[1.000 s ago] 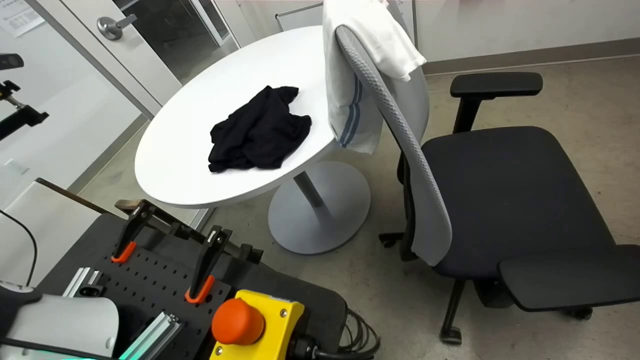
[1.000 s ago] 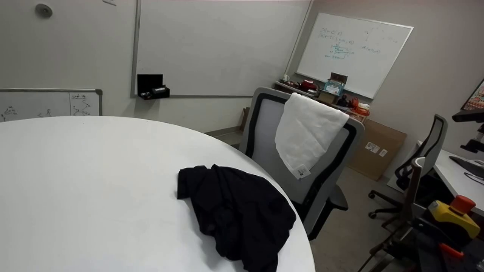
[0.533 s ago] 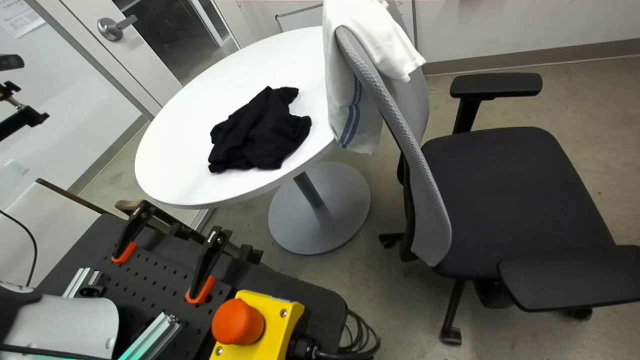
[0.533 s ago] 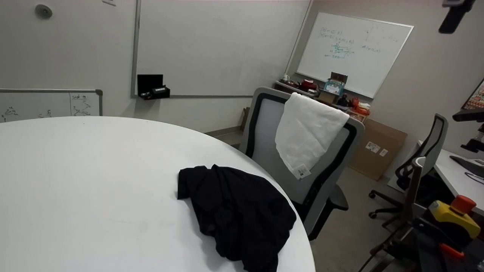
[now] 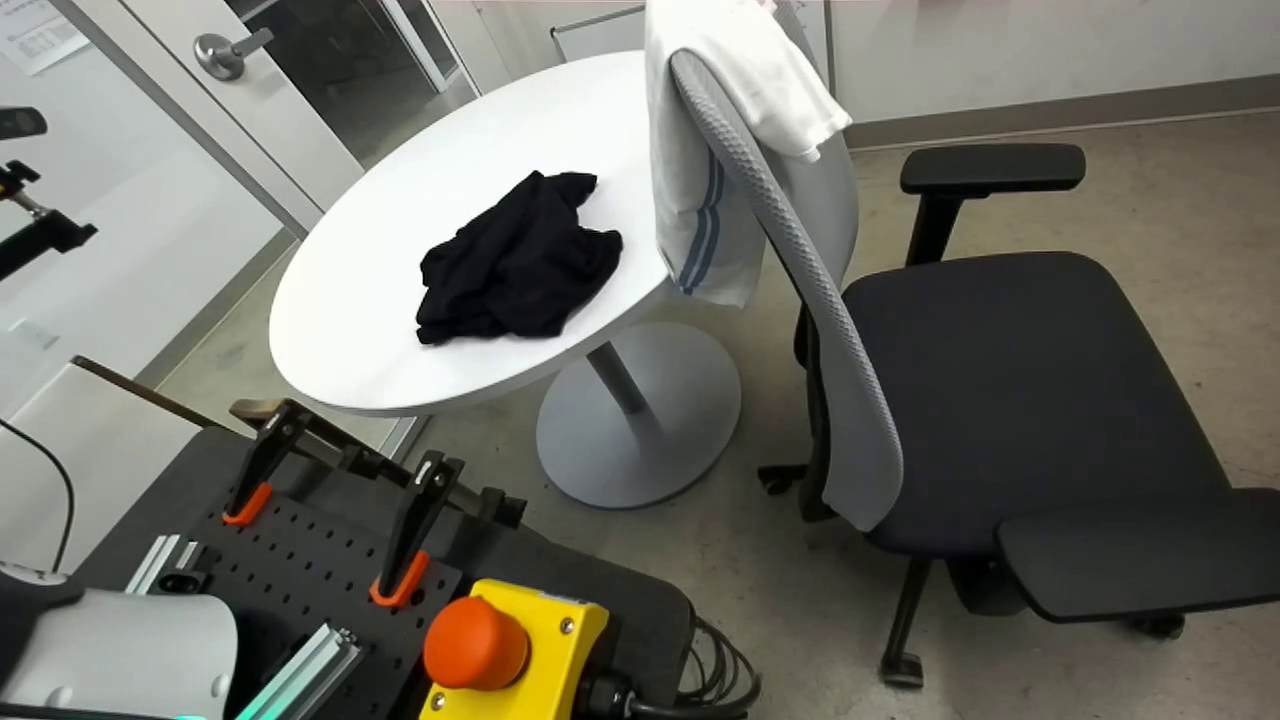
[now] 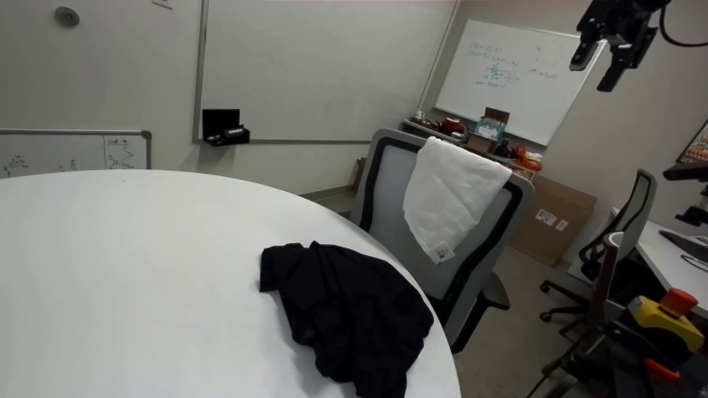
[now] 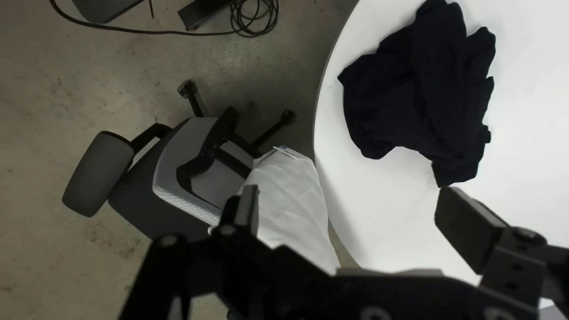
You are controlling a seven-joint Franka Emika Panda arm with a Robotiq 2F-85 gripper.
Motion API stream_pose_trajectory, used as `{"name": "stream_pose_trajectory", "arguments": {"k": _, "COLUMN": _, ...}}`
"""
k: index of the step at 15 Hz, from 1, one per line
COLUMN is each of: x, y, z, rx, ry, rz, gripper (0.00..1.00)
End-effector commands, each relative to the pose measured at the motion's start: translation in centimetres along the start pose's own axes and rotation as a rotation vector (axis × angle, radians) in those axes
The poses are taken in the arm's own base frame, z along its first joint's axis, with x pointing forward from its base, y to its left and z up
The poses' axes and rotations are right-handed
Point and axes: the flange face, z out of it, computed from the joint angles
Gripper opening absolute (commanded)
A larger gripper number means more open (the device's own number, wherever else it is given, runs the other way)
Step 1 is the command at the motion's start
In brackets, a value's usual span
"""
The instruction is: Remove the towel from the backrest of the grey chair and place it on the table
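A white towel with blue stripes hangs over the top of the grey chair's backrest in both exterior views; it also shows in the wrist view. The grey chair stands beside the round white table. My gripper is open and empty. It hovers in the air, up and to the right of the towel in an exterior view. In the wrist view, the towel and table edge show below, between the spread fingers, with part of the towel hidden by the gripper.
A crumpled black cloth lies on the table near the chair side. A dark cart with clamps and a yellow emergency-stop box stands near the table. Chair armrests stick out.
My gripper has come into an exterior view from the upper right and moved left, its fingers spread. The towel, chair, table and black cloth have not moved.
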Motion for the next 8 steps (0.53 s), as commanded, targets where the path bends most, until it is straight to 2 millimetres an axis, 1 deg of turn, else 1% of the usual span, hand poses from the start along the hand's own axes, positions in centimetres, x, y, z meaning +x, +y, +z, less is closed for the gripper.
{"name": "stream_pose_trajectory", "arguments": {"k": 1, "x": 4.5, "y": 1.4, "z": 0.8, "rx": -0.015, "ry": -0.046, "rz": -0.050, "gripper": 1.00}}
{"name": "stream_pose_trajectory", "arguments": {"k": 4, "x": 7.9, "y": 2.2, "z": 1.3, "rx": -0.047, "ry": -0.049, "rz": -0.058, "gripper": 1.00}}
{"name": "stream_pose_trajectory", "arguments": {"k": 8, "x": 11.6, "y": 2.2, "z": 2.9, "rx": -0.110, "ry": -0.103, "rz": -0.131, "gripper": 1.00}}
